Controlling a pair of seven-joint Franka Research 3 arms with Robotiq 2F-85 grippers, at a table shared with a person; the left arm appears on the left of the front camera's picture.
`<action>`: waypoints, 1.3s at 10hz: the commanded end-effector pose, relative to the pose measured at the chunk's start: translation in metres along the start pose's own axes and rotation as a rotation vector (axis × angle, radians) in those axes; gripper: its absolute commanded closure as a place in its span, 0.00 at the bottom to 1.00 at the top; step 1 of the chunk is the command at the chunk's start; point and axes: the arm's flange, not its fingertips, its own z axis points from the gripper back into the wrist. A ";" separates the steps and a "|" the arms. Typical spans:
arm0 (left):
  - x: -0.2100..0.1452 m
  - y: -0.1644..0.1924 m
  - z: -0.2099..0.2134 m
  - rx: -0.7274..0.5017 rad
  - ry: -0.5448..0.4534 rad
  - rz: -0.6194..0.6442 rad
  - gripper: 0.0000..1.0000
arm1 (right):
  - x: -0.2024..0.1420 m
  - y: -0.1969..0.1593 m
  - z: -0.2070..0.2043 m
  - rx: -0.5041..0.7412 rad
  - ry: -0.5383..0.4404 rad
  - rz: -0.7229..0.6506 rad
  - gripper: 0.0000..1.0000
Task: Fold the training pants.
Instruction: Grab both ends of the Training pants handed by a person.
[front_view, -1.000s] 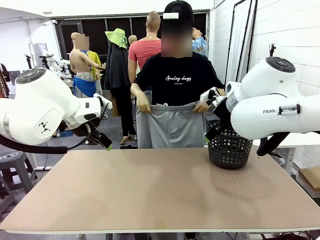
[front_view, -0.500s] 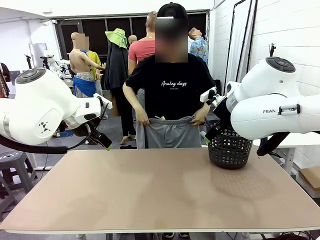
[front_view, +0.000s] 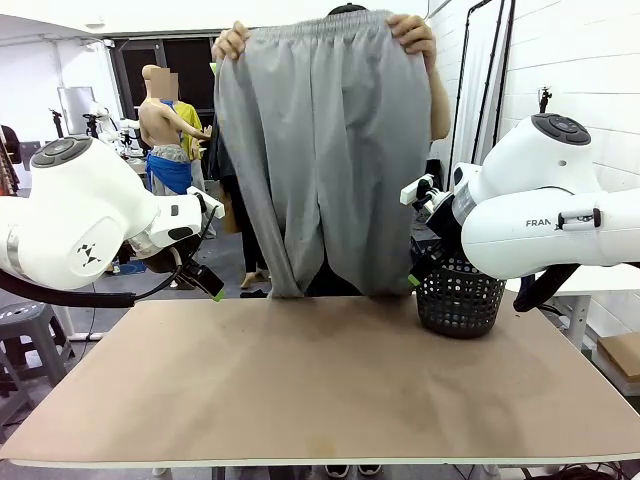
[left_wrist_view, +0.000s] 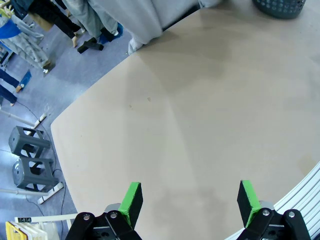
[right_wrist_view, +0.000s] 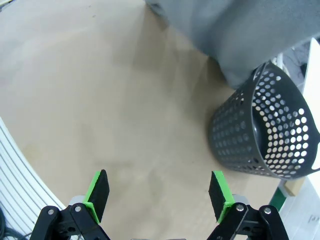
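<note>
The person at the far side holds the light grey training pants (front_view: 325, 150) up high by the waistband, one hand (front_view: 232, 42) at each corner. The legs hang straight down to the table's far edge. The hems show in the left wrist view as grey training pants (left_wrist_view: 145, 17) and in the right wrist view as training pants (right_wrist_view: 235, 30) above the table. My left gripper (front_view: 214, 290) hovers at the far left, open and apart from the cloth; its own view has the left gripper (left_wrist_view: 190, 200) above bare tabletop. My right gripper (front_view: 413, 275) is open beside the basket, seen as right gripper (right_wrist_view: 159, 192) with nothing between its pads.
A black mesh basket (front_view: 458, 297) stands at the table's far right, close under my right arm, also seen as basket (right_wrist_view: 265, 130) and basket (left_wrist_view: 280, 6). The tan table (front_view: 320, 390) stretches bare toward me. Stools (left_wrist_view: 30, 155) stand on the floor off the left side.
The person has lifted the pants from waist height to above head height, so the legs now hang full length to the table's far edge. Neither arm has moved.
</note>
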 end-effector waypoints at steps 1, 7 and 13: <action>0.000 0.000 0.000 0.000 0.000 -0.013 0.00 | 0.001 0.001 0.000 0.001 -0.003 0.004 0.00; 0.000 0.000 0.000 0.000 0.000 -0.013 0.00 | 0.001 0.001 0.000 0.001 -0.003 0.004 0.00; 0.000 0.000 0.000 0.000 0.000 -0.013 0.00 | 0.001 0.001 0.000 0.001 -0.003 0.004 0.00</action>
